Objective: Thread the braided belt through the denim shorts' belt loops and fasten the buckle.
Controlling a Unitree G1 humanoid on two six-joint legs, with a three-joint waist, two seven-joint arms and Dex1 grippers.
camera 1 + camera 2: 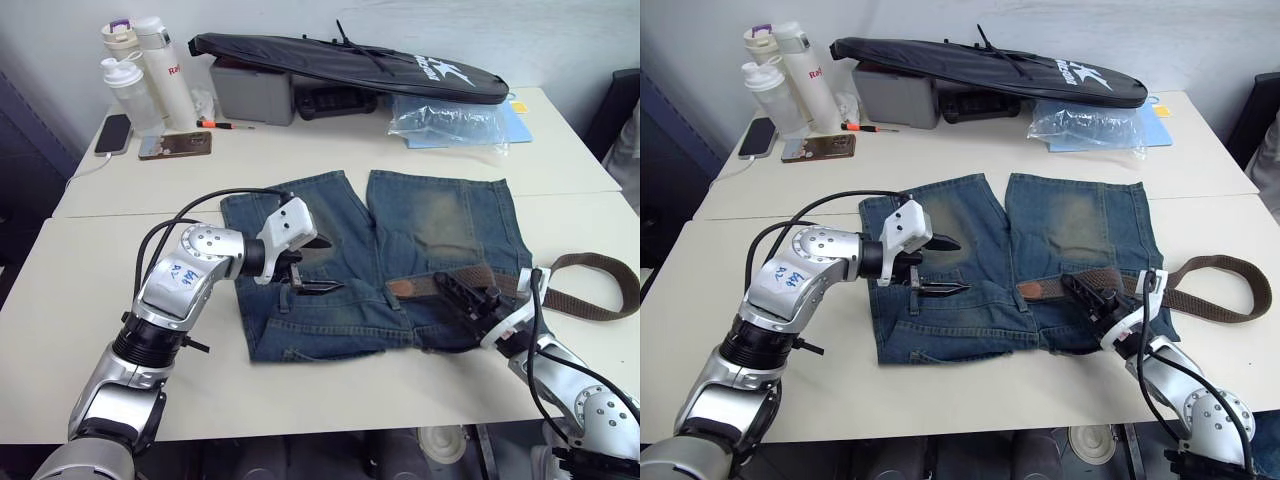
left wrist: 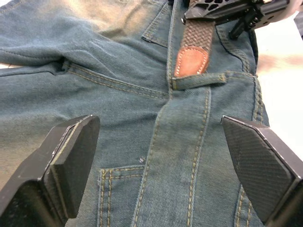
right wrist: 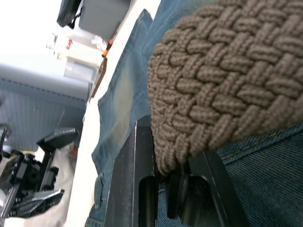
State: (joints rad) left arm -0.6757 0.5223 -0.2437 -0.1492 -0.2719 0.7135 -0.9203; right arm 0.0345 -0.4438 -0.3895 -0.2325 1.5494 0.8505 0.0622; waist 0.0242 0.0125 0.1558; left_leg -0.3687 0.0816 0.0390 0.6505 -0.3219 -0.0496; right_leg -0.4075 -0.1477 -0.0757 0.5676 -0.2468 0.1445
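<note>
From the head views, the denim shorts (image 1: 400, 260) are seen spread flat on the table (image 1: 330, 150), waistband nearest the robot. The braided belt (image 1: 590, 290) is laid along the waistband, its tail looping off to the right. The right gripper (image 1: 465, 290) is clamped on the belt, and the left gripper (image 1: 310, 265) hangs over the shorts' left half.

In the left wrist view, the fingers (image 2: 71, 156) are spread wide, with a belt loop (image 2: 199, 80) ahead and the belt's tan leather tip (image 2: 191, 61) just short of it.

In the right wrist view, the braid is seen pinched between the jaws.

The tip is best fed straight under the loop while the left gripper waits open.
</note>
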